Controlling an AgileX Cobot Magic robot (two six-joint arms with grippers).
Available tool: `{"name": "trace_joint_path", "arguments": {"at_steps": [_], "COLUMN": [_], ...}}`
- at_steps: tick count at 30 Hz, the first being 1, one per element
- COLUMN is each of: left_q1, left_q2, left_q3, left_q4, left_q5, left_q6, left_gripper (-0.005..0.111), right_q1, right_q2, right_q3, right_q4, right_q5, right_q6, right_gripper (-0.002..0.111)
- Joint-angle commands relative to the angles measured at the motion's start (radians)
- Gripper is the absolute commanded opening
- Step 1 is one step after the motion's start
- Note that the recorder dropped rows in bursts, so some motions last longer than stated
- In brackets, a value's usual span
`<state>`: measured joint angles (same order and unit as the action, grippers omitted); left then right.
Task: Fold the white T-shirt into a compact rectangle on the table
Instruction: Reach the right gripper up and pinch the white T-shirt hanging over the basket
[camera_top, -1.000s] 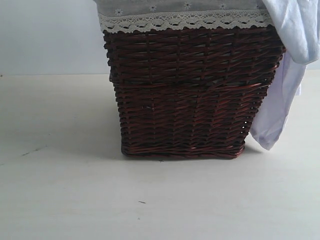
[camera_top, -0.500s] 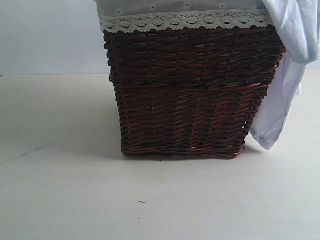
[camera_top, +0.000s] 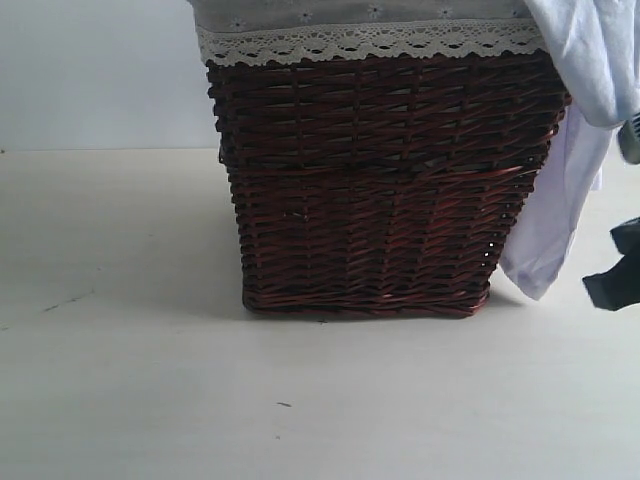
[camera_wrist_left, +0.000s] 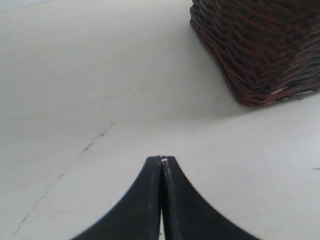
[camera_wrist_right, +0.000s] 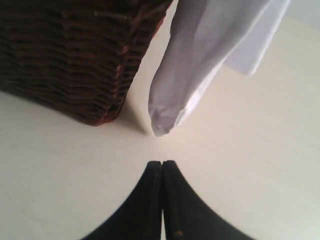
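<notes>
The white T-shirt (camera_top: 580, 120) hangs over the right rim of a dark wicker basket (camera_top: 370, 190), one end drooping nearly to the table (camera_top: 150, 390). In the right wrist view the same T-shirt (camera_wrist_right: 200, 65) dangles beside the basket's corner (camera_wrist_right: 75, 55), a short way ahead of my right gripper (camera_wrist_right: 162, 163), which is shut and empty above the table. That gripper (camera_top: 615, 280) shows as a dark shape at the exterior view's right edge. My left gripper (camera_wrist_left: 161, 159) is shut and empty over bare table, with the basket (camera_wrist_left: 260, 45) well ahead and to one side.
A grey lace-trimmed liner (camera_top: 360, 30) folds over the basket's rim. A plain whitish wall (camera_top: 100, 70) stands behind the table. Small dark scuffs (camera_top: 284, 404) mark the table in front of the basket, and a thin crack line (camera_wrist_left: 90, 146) runs near the left gripper.
A dark part of the right arm has come into the exterior view at the right edge, beside the hanging T-shirt. The basket and shirt have not moved.
</notes>
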<state>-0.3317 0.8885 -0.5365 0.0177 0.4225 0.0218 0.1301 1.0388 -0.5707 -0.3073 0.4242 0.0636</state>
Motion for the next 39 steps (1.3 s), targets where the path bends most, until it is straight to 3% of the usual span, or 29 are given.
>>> {"name": "trace_joint_path", "arguments": {"at_steps": [1,6,16,20,23,25,29,31,34,39], "left_q1": [-0.005,-0.005,-0.005,-0.005,-0.005,-0.005,-0.005,-0.005,-0.005,-0.005], "left_q2": [0.003,0.003,0.003,0.003,0.003,0.003,0.003,0.003,0.003,0.003], "left_q3": [-0.009,-0.009,-0.007,-0.007,-0.007,-0.007,0.0,0.004,0.004,0.004], "left_q4": [0.004,0.004,0.004,0.004,0.004,0.004,0.004,0.004,0.004,0.004], "left_q5": [-0.015,-0.008,0.001,0.006,0.008,0.008,0.01,0.008,0.001,-0.002], "left_q6": [0.004,0.004,0.001,0.001,0.001,0.001,0.001,0.001,0.001,0.001], "left_gripper": [0.0,0.0,0.0,0.0,0.0,0.007,0.033,0.045,0.055,0.055], "right_q1": [0.004,0.004,0.001,0.001,0.001,0.001,0.001,0.001,0.001,0.001], "right_q2": [0.135,0.259,0.411,0.473,0.527,0.574,0.652,0.68,0.734,0.788], "right_q3": [-0.005,-0.005,-0.005,-0.005,-0.011,-0.02,-0.036,-0.045,-0.093,-0.153], "right_q4": [-0.017,-0.12,-0.52,-0.616,-0.832,-1.006,-1.395,-1.437,-1.437,-1.437], "right_q5": [-0.078,-0.175,-0.145,-0.189,-0.232,-0.207,-0.095,-0.058,-0.105,-0.16], "right_q6": [0.063,0.303,0.768,0.86,1.061,1.244,1.64,1.8,1.786,1.779], "right_gripper": [0.0,0.005,0.048,0.052,0.051,0.051,0.051,0.051,0.051,0.051]}}
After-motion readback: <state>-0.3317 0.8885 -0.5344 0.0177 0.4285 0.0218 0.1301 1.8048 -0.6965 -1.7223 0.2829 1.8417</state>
